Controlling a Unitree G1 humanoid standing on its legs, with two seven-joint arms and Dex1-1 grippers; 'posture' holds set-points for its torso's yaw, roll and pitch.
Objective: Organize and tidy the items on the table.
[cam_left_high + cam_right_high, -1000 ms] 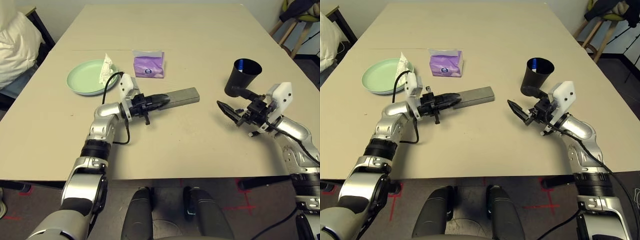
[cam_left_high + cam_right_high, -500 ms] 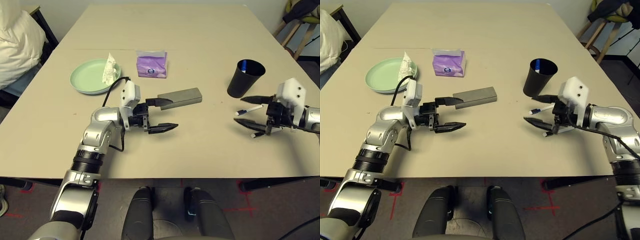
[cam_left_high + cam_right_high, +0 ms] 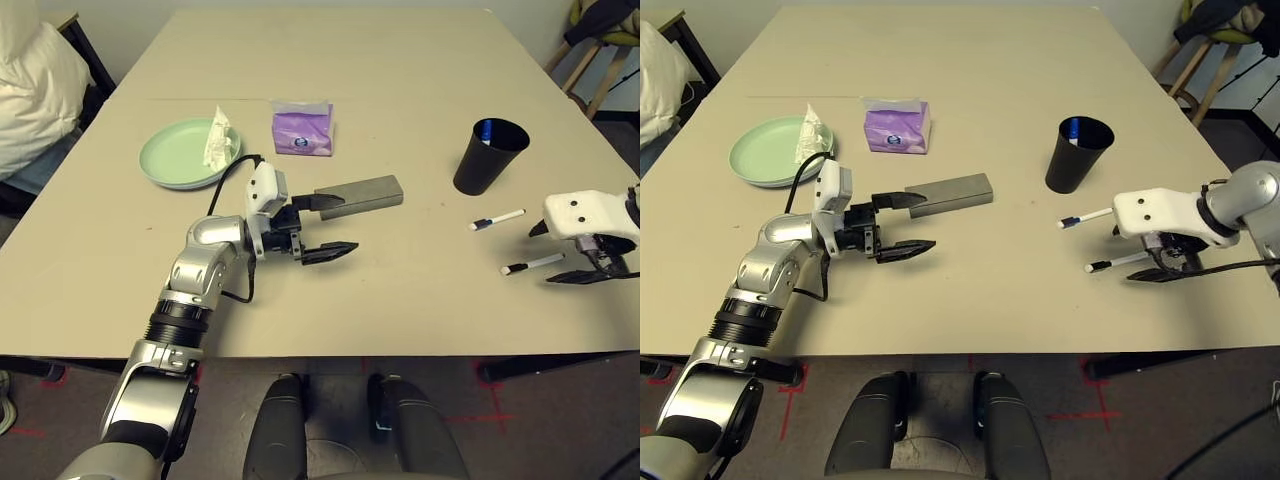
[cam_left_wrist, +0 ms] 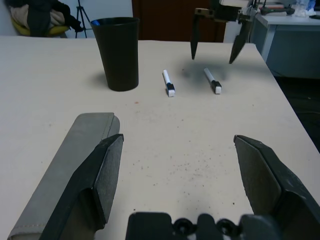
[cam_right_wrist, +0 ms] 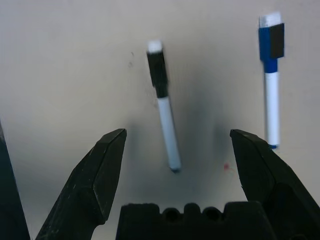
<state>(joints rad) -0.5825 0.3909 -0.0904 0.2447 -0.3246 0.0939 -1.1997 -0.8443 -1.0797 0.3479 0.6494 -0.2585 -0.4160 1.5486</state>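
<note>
Beige worktop [image 3: 400,60] runs wide and plain, with a white cushion [image 3: 35,85] off its left edge and a stool [image 3: 600,40] past its far right corner. At about ten o'clock sits the mint green plate [image 3: 175,155], a crumpled white tissue [image 3: 216,138] resting on its right rim. Just to the right stands the purple tissue pack [image 3: 302,132]. Near the centre lies the grey glasses case [image 3: 362,195]. The left gripper [image 3: 322,228] points toward three o'clock with its fingers spread wide, holding nothing; its far finger hovers above the case's near end. At two o'clock stands the black cup [image 3: 487,155]. Below it, toward three o'clock, lie two white pens: one with a blue cap [image 3: 497,219], one with a black cap [image 3: 532,264]. The right gripper [image 5: 175,150] hangs above the black-capped pen, pointing down, fingers wide apart and empty.
</note>
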